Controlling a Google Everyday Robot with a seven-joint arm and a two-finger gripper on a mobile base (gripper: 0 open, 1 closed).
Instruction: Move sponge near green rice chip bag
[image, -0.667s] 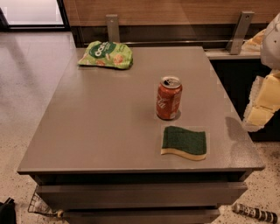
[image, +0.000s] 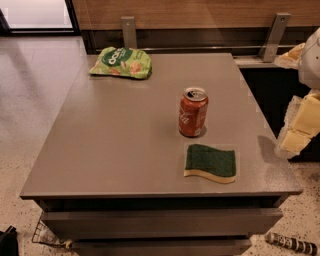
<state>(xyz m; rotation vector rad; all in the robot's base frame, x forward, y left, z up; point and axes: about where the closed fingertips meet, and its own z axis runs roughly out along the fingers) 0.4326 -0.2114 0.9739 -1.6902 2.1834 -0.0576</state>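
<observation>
The sponge (image: 210, 162), dark green on top over pale yellow foam, lies flat near the front right of the grey table (image: 115, 145). The green rice chip bag (image: 121, 62) lies at the table's far left corner, well away from the sponge. My gripper (image: 299, 131) shows as pale yellow and white parts at the right edge of the view. It is off the table's right side, above floor level and to the right of the sponge. It holds nothing that I can see.
An orange-red soda can (image: 193, 112) stands upright just behind the sponge, between it and the bag. A wooden wall with metal brackets (image: 128, 31) runs behind the table. A striped object (image: 291, 243) lies on the floor at the front right.
</observation>
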